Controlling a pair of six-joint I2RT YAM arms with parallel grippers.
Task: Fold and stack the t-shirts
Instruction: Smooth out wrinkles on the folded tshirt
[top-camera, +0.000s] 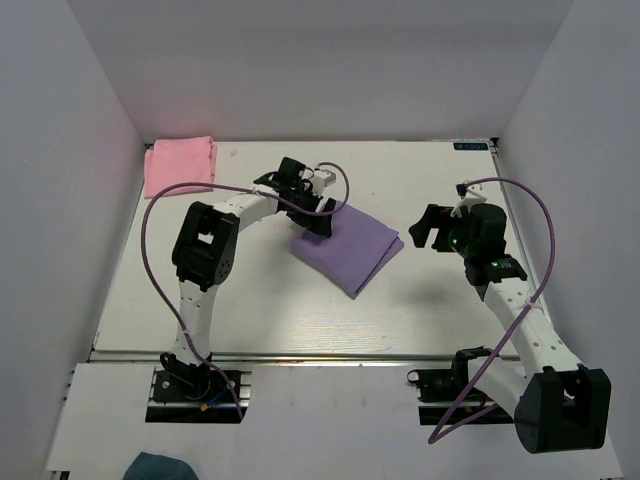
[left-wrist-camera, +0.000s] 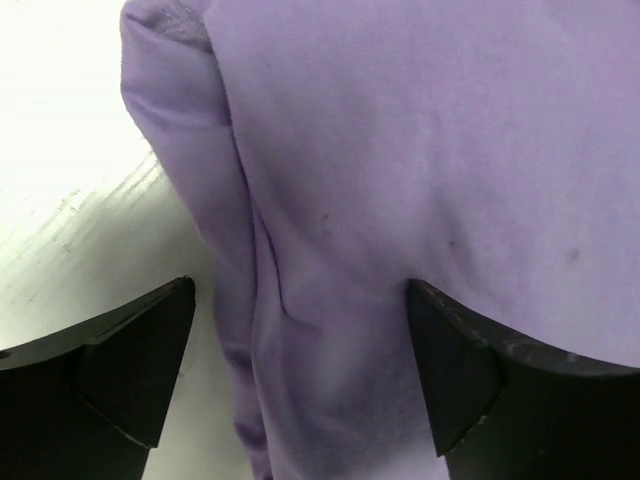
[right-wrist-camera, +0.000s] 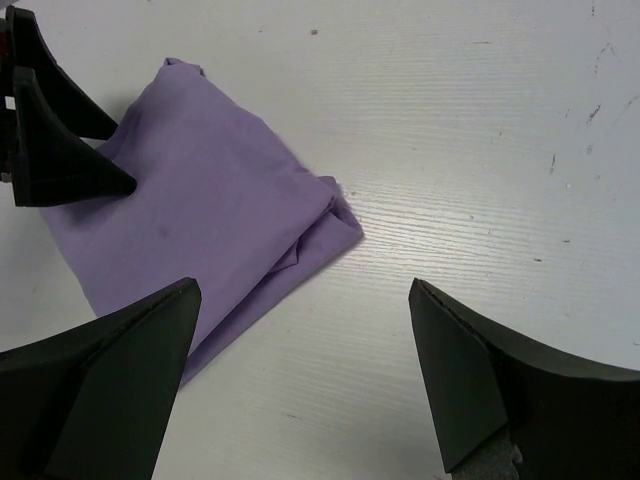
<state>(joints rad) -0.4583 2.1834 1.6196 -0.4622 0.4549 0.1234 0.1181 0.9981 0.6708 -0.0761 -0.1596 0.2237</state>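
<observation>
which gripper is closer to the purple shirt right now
Left. The left gripper hangs open right over the purple shirt's left edge, jaws either side of a fold. The right gripper, also open, sits off to the shirt's right, clear of the cloth.

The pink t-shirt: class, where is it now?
Top view: the pink t-shirt lies folded in the far left corner of the table, apart from the purple t-shirt.

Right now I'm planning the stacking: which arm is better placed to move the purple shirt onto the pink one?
Left, likely. The left tool, open, straddles the purple shirt at its edge, and the pink shirt lies on that side. The right tool hangs open off the cloth.
</observation>
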